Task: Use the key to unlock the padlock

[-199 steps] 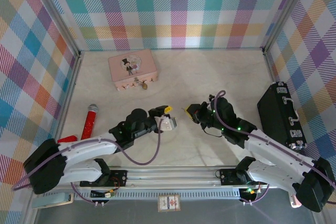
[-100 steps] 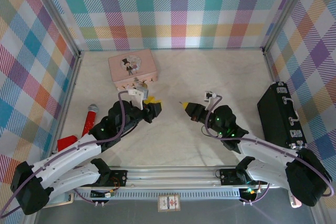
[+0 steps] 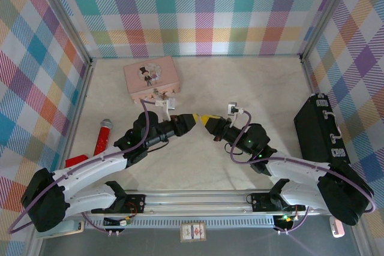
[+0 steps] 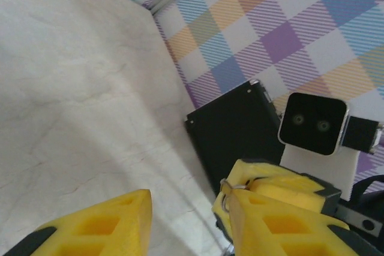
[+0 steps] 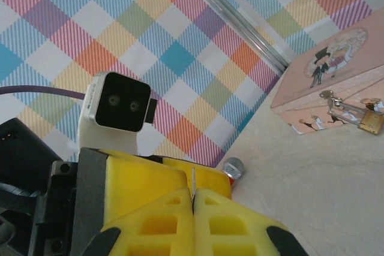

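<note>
Two pincers face each other tip to tip over the table: left of them the padlock hangs at the front of the pink case, my left pincer stands open, and my right pincer is pinched tight on the key.

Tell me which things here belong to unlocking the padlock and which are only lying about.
For the job: padlock; pink case; key, pinched in the shut right end effector; open left end effector.
Lying about: red stick; black case.
</note>
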Tool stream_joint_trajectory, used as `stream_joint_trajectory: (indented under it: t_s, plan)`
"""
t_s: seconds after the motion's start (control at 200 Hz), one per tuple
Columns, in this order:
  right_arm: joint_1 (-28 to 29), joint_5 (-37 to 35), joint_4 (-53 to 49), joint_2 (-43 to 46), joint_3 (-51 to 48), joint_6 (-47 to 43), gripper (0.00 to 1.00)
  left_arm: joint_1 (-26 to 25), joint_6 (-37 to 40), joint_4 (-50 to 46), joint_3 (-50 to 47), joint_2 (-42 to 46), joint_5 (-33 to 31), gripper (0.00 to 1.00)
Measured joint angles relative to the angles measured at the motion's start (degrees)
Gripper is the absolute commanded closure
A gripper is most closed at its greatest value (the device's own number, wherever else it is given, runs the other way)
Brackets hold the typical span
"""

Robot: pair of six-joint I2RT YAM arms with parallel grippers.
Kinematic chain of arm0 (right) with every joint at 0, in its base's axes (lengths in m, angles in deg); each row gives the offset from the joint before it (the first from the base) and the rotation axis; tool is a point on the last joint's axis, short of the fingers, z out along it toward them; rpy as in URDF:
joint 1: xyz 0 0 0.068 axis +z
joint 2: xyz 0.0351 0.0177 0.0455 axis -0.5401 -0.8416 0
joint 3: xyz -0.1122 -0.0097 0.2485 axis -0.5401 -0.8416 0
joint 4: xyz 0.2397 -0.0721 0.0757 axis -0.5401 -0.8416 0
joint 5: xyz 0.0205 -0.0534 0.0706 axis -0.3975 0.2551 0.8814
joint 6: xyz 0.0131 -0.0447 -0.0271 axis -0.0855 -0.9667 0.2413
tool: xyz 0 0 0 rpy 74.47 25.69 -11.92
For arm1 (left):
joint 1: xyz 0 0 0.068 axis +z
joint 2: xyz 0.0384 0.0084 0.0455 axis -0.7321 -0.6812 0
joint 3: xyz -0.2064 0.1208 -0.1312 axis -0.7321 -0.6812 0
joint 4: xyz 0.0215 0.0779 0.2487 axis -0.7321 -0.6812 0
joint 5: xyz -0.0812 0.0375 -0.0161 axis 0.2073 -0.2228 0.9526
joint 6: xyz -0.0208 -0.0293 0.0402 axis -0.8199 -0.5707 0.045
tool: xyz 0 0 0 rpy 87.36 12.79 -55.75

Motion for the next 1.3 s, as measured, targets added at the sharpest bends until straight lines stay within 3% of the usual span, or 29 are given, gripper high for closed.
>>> stream_joint_trajectory:
  t_s: [0.255,0.74,0.8,1.035,1.3]
  plan:
    - [0.94,1.31,1.77,-1.05,0.0,-0.46,1.0,0.02,-3.15,4.83,0.0,-1.33,1.9,0.7]
    - [1.05,-0.26,1.86,-1.25,0.0,0.11,1.0,0.22,-4.42,6.16,0.39,-1.7,3.61,1.0]
    - [1.05,-0.42,1.95,-1.22,0.0,0.48,1.0,0.22,-4.42,6.03,0.66,-1.7,3.82,1.0]
    - [1.09,-3.08,-1.53,-0.31,-0.09,4.15,0.71,0.22,-1.38,0.44,2.34,-1.6,2.78,1.0]
    - [-2.84,1.09,-1.31,-1.31,-0.94,6.45,0.61,0.22,8.94,-14.58,10.56,-0.04,-1.33,1.0]
